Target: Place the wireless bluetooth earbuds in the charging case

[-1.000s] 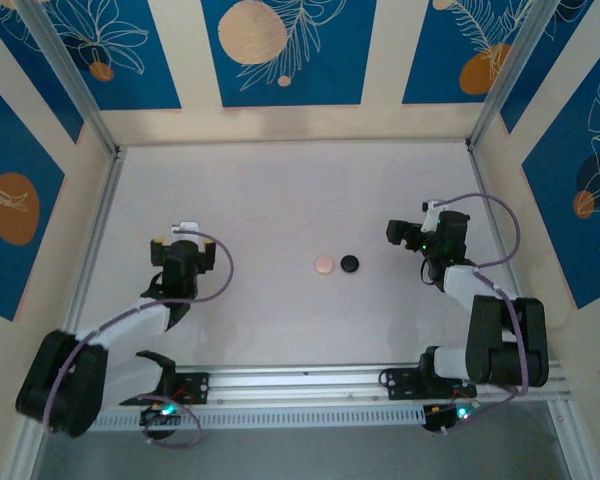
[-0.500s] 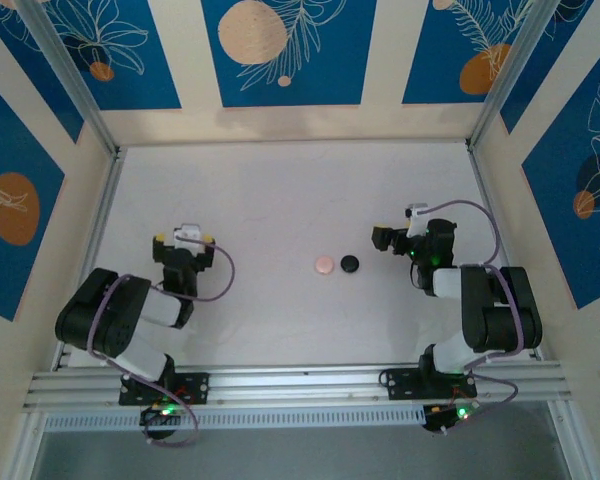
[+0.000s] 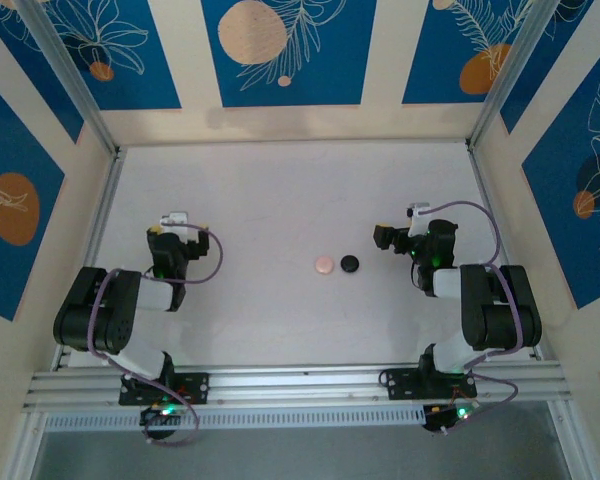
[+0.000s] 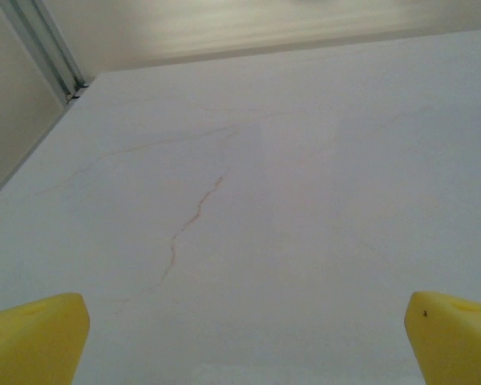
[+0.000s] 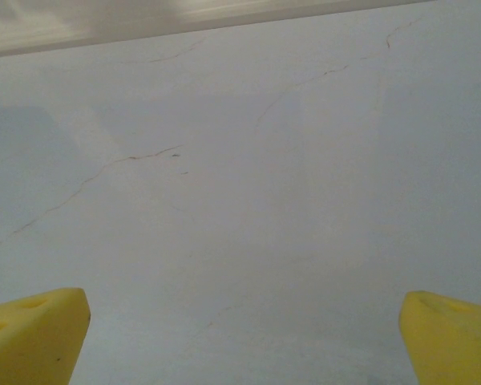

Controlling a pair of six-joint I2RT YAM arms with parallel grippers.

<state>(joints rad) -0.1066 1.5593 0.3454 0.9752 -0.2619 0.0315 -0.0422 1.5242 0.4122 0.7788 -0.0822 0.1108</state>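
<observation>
step: reach-in, as I judge it; nothing picked up yet
left fingers [image 4: 34,341]: released, spread wide, nothing between them, bare tabletop [image 3: 280,190] under them; arm sits at 9 o'clock of centre
right fingers [image 5: 32,333]: released, wide, nothing between them; arm sits at 3 o'clock of centre
earbuds: too small to pick out from the top view, cannot tell where they lie
case: cannot tell
centre: pink disc [image 3: 323,265] with black disc [image 3: 350,263] just beside it at its 3 o'clock, apart
nearest arm: right, near the black disc
do it well: swing a wrist camera over centre first to find the buds, narrow the fingers before descending, come straight down, pinch lightly, steady the case with the other arm
</observation>
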